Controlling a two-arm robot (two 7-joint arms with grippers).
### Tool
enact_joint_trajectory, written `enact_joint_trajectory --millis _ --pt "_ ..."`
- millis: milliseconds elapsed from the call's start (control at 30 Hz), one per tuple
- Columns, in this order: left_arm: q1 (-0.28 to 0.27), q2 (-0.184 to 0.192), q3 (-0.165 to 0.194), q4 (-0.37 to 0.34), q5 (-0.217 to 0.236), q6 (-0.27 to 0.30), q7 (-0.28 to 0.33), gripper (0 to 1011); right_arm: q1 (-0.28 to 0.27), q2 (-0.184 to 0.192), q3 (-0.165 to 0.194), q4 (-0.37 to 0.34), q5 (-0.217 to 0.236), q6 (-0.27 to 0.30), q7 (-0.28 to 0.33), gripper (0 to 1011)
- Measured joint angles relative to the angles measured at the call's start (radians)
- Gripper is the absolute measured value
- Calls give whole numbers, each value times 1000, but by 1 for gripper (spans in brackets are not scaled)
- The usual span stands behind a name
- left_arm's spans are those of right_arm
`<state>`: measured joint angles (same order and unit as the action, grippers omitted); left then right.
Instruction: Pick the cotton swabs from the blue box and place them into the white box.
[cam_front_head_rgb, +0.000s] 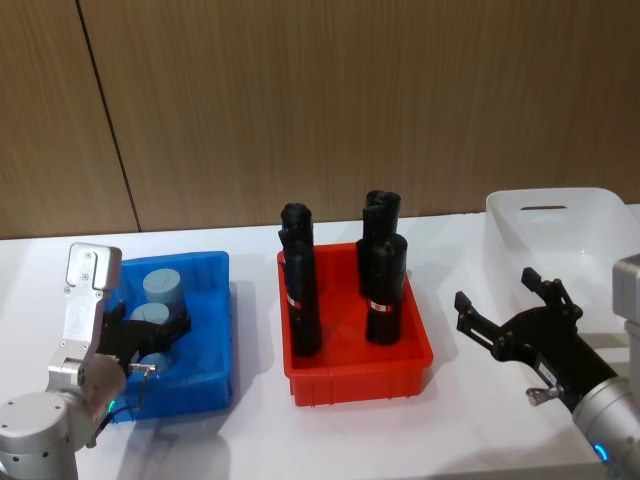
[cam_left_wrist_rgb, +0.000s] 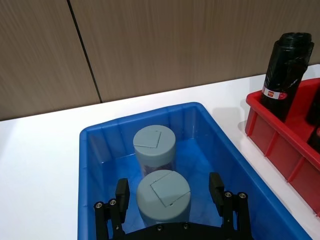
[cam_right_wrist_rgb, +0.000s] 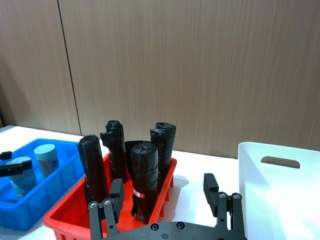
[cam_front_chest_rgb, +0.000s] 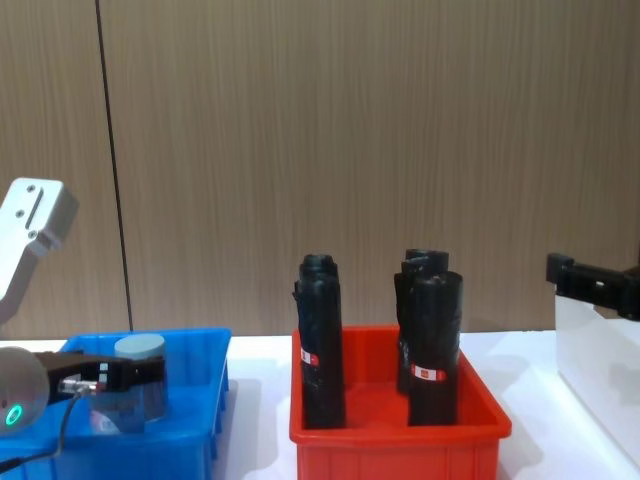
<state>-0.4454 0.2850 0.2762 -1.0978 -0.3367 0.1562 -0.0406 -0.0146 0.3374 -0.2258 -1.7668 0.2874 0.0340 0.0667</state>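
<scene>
**Left tool (cam_left_wrist_rgb: 169, 191) astride cotton swabs (cam_left_wrist_rgb: 163, 197)**

Its fingers (cam_left_wrist_rgb: 122, 195) stand apart either side of the nearer tub in the blue box (cam_left_wrist_rgb: 107, 145); a second tub (cam_left_wrist_rgb: 154, 145) sits just behind, bases hidden. Right tool (cam_front_head_rgb: 497, 290), likewise spread, hangs over the worktop (cam_front_head_rgb: 450, 430) beside the white box (cam_front_head_rgb: 590, 240), which is partly cut off.

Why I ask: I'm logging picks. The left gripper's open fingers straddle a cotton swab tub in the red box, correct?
The box is wrong. The left wrist view shows the left gripper, fingers open, straddling a cotton swab tub in the blue box.
</scene>
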Motion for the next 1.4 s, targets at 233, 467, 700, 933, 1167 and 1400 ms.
enact_joint_trajectory --millis 233,467,700,933,1167,1400 --pt "7 2 -3 -6 9 12 20 1004 0 0 0 0 0 0 0 1002" --pt "11 3 -6 -9 15 19 26 1004 0 0 0 0 0 0 0 1002" --pt "7 0 -8 7 18 13 17 1004 0 0 0 0 0 0 0 1002" --pt "-4 -7 -7 39 17 -2 -3 1004 0 0 0 0 0 0 0 1002" --pt "-16 -15 -6 69 14 -19 -22 1004 0 0 0 0 0 0 0 1002" --pt "-26 -22 -5 95 12 -37 -38 834 0 0 0 0 0 0 0 1002"
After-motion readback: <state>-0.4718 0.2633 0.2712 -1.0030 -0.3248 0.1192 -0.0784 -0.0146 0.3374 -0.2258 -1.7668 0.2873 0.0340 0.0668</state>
